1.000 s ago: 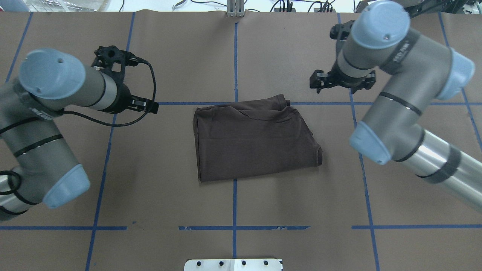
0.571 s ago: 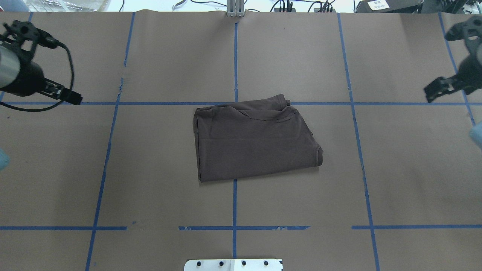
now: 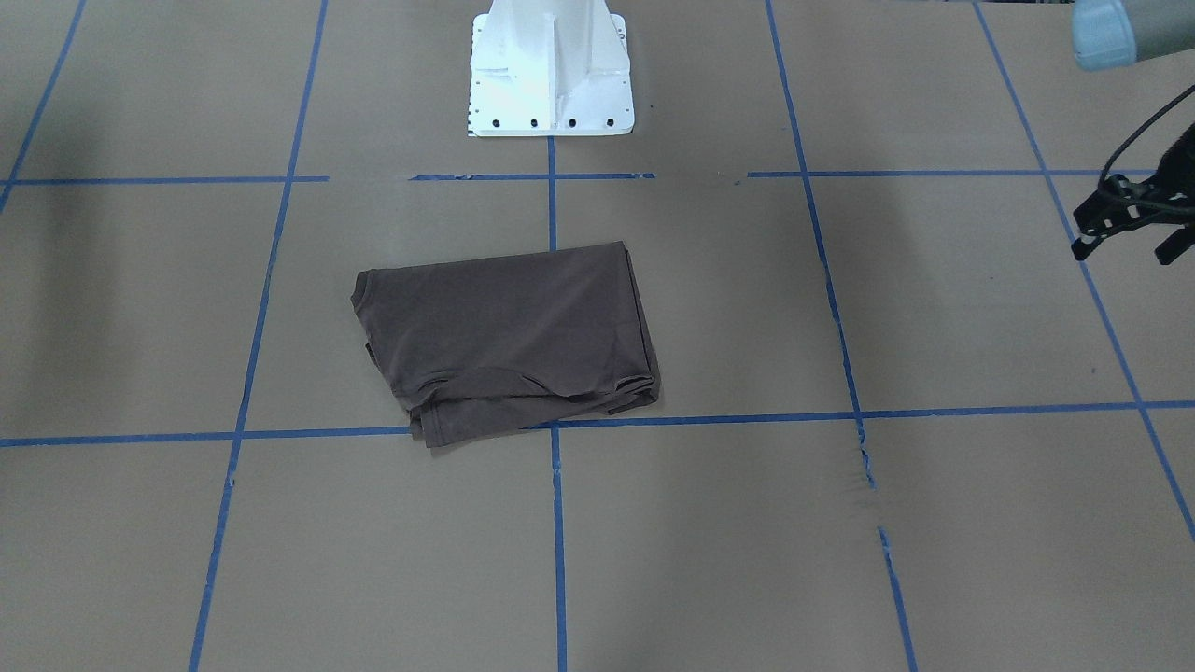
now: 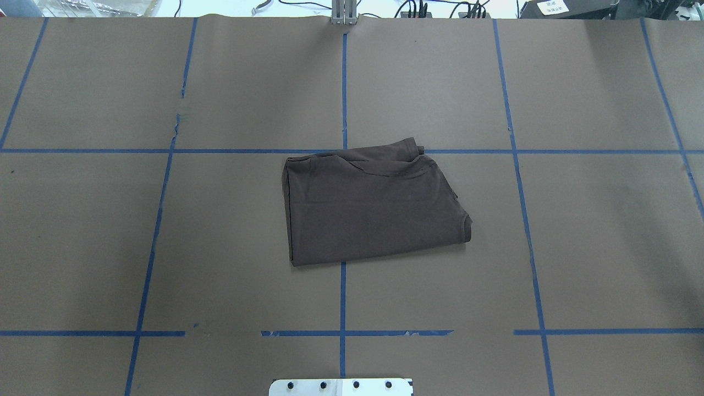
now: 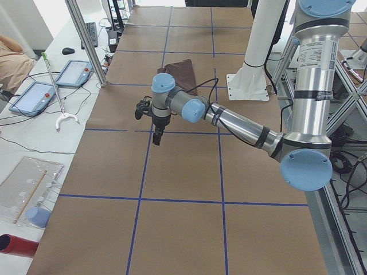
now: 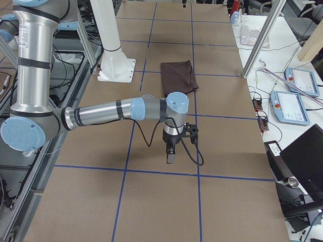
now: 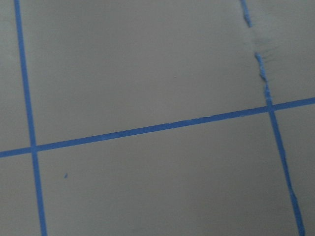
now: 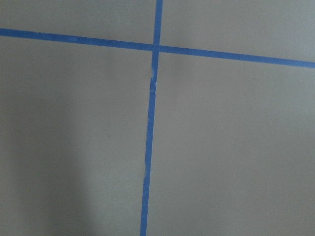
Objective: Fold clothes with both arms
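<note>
The clothes are one dark brown-grey T-shirt [image 4: 374,203], folded into a rough rectangle and lying flat at the table's middle [image 3: 504,341], with nothing touching it. It also shows small in the side views [image 5: 179,71] [image 6: 177,76]. Both arms are out of the overhead view. My left gripper [image 5: 156,138] hangs pointing down over bare paper, far off to the shirt's left; black parts of that wrist [image 3: 1125,210] show at the front-facing view's right edge. My right gripper [image 6: 170,157] hangs the same way, far to the shirt's right. Both grippers are open.
The white pedestal base [image 3: 551,84] stands on the robot's side of the shirt. Blue tape lines [image 4: 343,82] divide the brown paper cover, with a torn seam [image 3: 864,462]. Tablets [image 5: 34,97] [image 6: 298,80] lie on benches beyond the table's far edge. Both wrist views show only paper and tape.
Both arms have swung outward, the left one to the left and the right one to the right, and have left the overhead view. The folded shirt has not moved.
</note>
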Robot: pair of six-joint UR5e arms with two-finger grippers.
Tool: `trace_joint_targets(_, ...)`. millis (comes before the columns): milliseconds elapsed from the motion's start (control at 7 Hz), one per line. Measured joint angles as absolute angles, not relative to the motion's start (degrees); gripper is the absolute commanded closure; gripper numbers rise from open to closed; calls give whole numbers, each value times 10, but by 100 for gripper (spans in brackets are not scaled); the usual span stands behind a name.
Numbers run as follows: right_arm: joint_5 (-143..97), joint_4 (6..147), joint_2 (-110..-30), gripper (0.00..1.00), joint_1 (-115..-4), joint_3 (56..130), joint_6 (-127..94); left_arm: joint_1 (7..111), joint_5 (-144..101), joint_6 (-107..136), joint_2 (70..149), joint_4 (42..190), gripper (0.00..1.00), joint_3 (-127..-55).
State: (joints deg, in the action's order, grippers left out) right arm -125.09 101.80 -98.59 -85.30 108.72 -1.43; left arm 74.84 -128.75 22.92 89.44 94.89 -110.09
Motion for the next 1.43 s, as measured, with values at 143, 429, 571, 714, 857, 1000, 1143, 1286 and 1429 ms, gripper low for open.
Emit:
trace_joint_targets(143,-1272,1012,-1008,0,-868,1084,-8,774,-1292,195,882,948,0,-1087)
trace_joint_targets(429,-1292,995,-1039,0,-882,1082,-3,845,-1299,91,865,947,0,-1029)
trace_joint_targets(571,-1301,991,-1044,0,-885,1081,-3,881,-1308,52,854,947,0,-1001)
trace_joint_targets(714,-1308,983,-1047,0,-890,1082,-5,906,-1313,16,836,946,0,-988)
trace_joint_targets(857,-1314,964,-1050,0,-896,1082,-10,921,-1315,-11,823,946,0,-983)
trace_joint_targets(1000,-1315,943,-1052,0,-899,1082,-18,926,-1316,-21,815,946,0,-982)
trace_joint_targets(1143,-1314,926,-1051,0,-901,1081,-22,927,-1318,-25,812,942,0,-980)
trace_joint_targets(1286,-1314,917,-1050,0,-901,1081,-24,927,-1321,-25,812,928,0,-979)
trace_joint_targets(1429,-1314,914,-1049,0,-902,1082,-24,927,-1325,-26,812,907,0,-983)
